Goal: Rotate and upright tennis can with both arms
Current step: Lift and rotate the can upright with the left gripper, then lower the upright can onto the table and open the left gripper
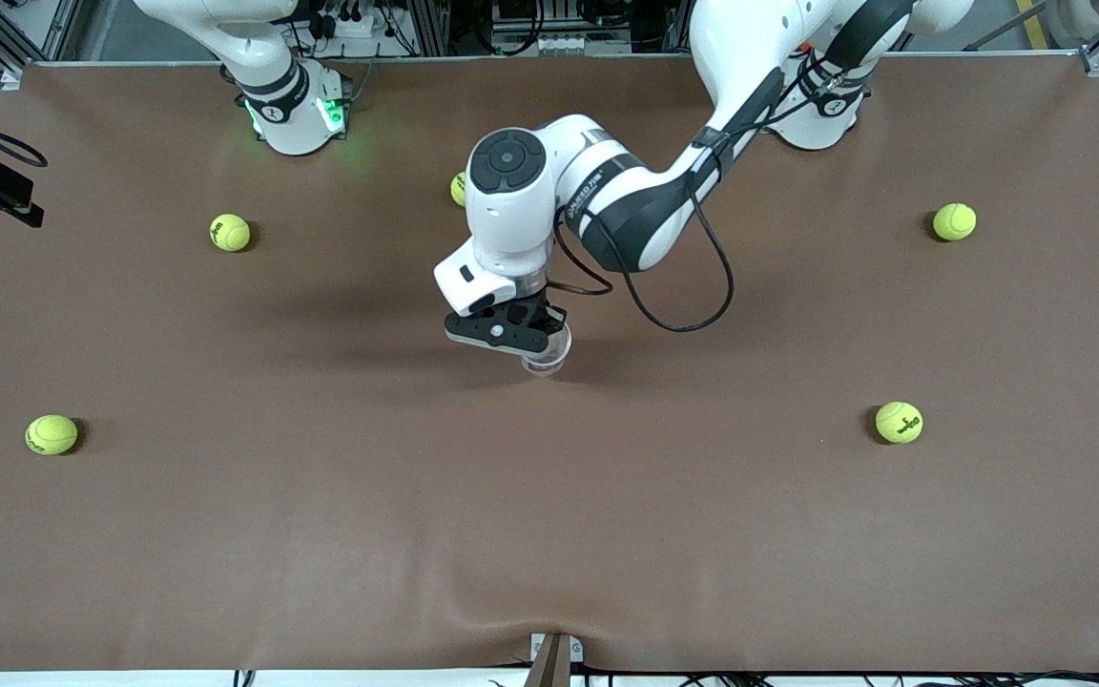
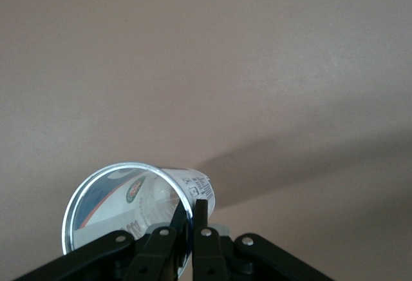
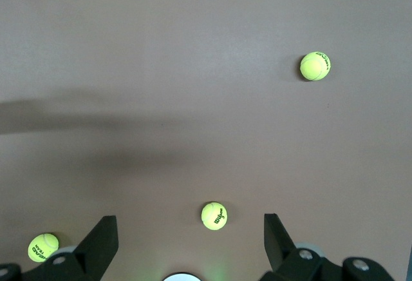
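Observation:
The tennis can (image 1: 548, 357) is at the table's middle, mostly hidden under my left gripper (image 1: 511, 331). In the left wrist view the tennis can (image 2: 138, 197) turns its open mouth and metallic rim toward the camera, showing a white wall and a blue-and-red label. My left gripper (image 2: 189, 204) is shut on that rim, with one finger inside the mouth and one outside. I cannot tell whether the can's bottom touches the table. My right gripper (image 3: 188, 220) hangs open high over the table with nothing between its fingers. The right arm (image 1: 268, 67) waits by its base.
Several yellow-green tennis balls lie scattered on the brown table (image 1: 549, 534): one (image 1: 230, 232) near the right arm's base, one (image 1: 459, 188) half hidden by the left arm, others (image 1: 954, 221) (image 1: 899, 422) (image 1: 51, 434) toward the ends. A black cable (image 1: 702, 286) loops off the left arm.

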Robot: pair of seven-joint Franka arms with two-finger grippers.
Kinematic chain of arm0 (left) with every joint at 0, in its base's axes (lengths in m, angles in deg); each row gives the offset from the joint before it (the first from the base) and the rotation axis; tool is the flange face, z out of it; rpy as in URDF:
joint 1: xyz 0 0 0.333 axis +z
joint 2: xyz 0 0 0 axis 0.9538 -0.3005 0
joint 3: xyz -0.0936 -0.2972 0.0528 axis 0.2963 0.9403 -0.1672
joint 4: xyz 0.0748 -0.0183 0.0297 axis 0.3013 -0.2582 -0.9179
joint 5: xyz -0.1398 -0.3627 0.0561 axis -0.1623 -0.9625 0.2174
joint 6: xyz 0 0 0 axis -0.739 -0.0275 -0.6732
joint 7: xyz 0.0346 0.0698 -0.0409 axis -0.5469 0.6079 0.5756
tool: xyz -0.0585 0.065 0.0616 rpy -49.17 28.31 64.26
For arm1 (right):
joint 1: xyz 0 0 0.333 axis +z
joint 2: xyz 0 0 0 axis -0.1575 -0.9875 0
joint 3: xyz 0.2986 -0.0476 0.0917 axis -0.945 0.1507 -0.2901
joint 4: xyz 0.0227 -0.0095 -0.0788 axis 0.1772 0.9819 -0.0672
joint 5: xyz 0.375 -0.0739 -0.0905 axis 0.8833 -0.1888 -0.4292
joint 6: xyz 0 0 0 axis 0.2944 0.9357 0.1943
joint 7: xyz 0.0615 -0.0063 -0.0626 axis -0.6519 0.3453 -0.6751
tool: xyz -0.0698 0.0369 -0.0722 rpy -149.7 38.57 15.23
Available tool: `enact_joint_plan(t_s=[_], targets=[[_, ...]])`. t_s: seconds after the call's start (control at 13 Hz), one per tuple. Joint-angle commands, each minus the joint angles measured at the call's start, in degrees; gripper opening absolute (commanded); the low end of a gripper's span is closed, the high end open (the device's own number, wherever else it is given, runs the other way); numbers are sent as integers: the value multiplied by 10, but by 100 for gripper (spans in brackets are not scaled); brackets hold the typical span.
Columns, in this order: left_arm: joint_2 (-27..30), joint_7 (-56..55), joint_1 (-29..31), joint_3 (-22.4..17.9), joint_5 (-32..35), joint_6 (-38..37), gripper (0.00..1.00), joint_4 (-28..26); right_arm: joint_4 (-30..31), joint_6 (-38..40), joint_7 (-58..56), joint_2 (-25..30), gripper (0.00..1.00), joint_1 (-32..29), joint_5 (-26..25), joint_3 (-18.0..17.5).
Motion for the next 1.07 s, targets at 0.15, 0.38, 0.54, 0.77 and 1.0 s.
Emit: enact_joint_plan(t_s=[0.15,0.38,0.54,0.77,1.0], targets=[[-12,-58,-17,-6,34,-5,0,7,-5,1,7,0,100,0,5,0],[-11,-99,-22,-6,45,-7,0,1,-5,1,8,0,100,0,5,0],[-8,-102,-24,-7,46,-21,0,-15,-5,1,8,0,100,-1,5,0],[-8,-109,-21,-7,46,-32,0,-31,-5,1,8,-1,100,-2,5,0],[-7,-110,-19,-6,45,-32,24,-29,-5,1,8,-1,100,-2,5,0]])
